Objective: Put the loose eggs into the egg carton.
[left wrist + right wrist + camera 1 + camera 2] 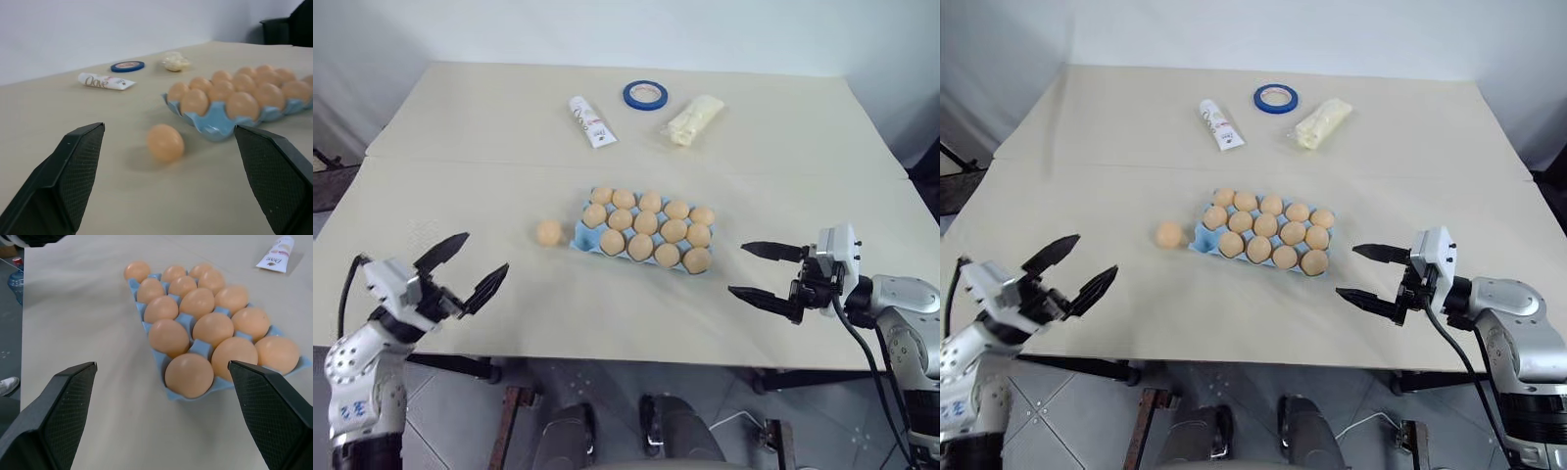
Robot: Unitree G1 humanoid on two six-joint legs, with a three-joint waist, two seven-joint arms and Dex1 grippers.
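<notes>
One loose egg sits just beside the nearly full egg carton, so both end effectors hang wide open, left end effector nearest.

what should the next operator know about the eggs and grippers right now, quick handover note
Left gripper: open, empty, over the near left of the table, facing the loose egg.
Right gripper: open, empty, just right of the carton.
Light blue moulded egg carton: mid-table, filled with smooth tan-orange eggs except the near-left corner cup, which looks empty.
One loose tan-orange egg: on the beige table, just left of the carton, apart from it.
Done: all other eggs seated.
Left: pick up the last egg, probably with the left gripper, and set it in the free cup.
</notes>
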